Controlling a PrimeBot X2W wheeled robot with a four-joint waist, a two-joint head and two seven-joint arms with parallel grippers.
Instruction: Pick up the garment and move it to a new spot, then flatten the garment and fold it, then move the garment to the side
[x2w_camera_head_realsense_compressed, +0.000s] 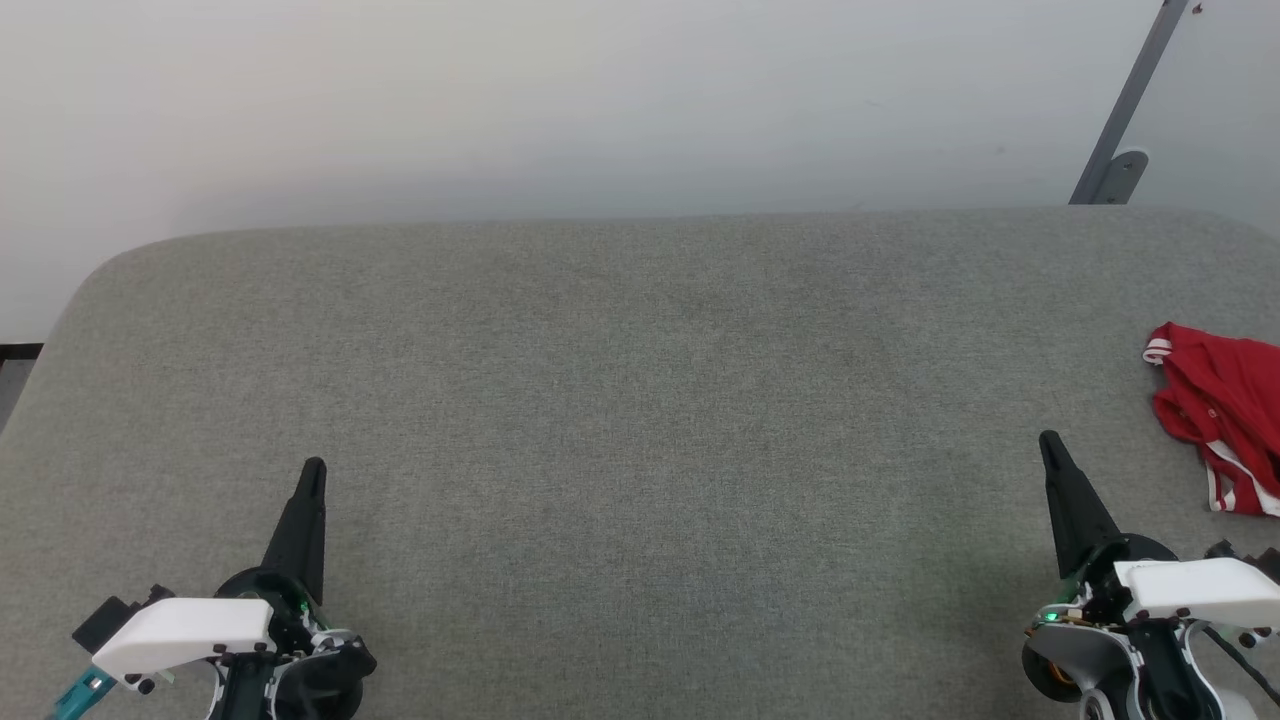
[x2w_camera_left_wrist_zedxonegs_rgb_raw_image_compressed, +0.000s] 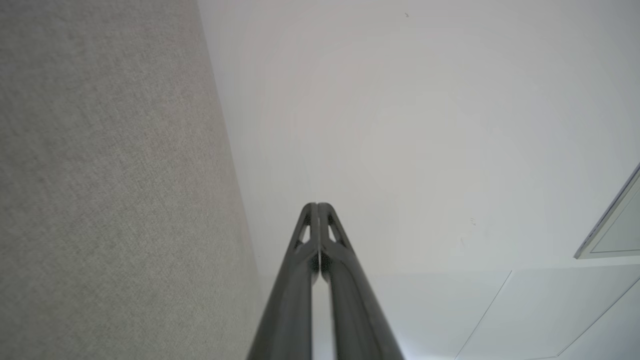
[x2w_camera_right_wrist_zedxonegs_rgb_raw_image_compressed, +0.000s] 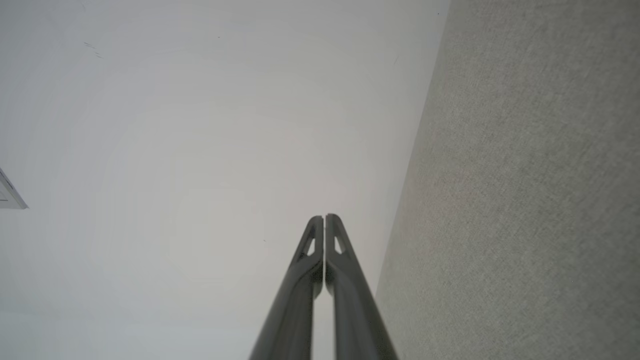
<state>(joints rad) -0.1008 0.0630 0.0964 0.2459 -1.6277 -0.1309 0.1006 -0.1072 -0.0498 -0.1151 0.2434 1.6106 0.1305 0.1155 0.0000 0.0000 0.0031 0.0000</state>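
Observation:
The garment (x2w_camera_head_realsense_compressed: 1222, 405) lies crumpled at the right edge of the head view, red with red-white striped trim, partly cut off by the frame. My right gripper (x2w_camera_head_realsense_compressed: 1048, 440) is shut and empty, a little to the left of the garment and nearer the front, not touching it. My left gripper (x2w_camera_head_realsense_compressed: 314, 466) is shut and empty at the lower left, far from the garment. In the left wrist view the left gripper (x2w_camera_left_wrist_zedxonegs_rgb_raw_image_compressed: 317, 205) has its tips pressed together. In the right wrist view the right gripper (x2w_camera_right_wrist_zedxonegs_rgb_raw_image_compressed: 324, 217) is likewise shut on nothing.
A wide grey fabric table (x2w_camera_head_realsense_compressed: 640, 380) with rounded far corners spans the head view. Behind it stands a pale wall (x2w_camera_head_realsense_compressed: 600, 100). A grey metal strut (x2w_camera_head_realsense_compressed: 1125, 120) slants at the upper right. The table's left edge drops off near a dark floor strip (x2w_camera_head_realsense_compressed: 18, 352).

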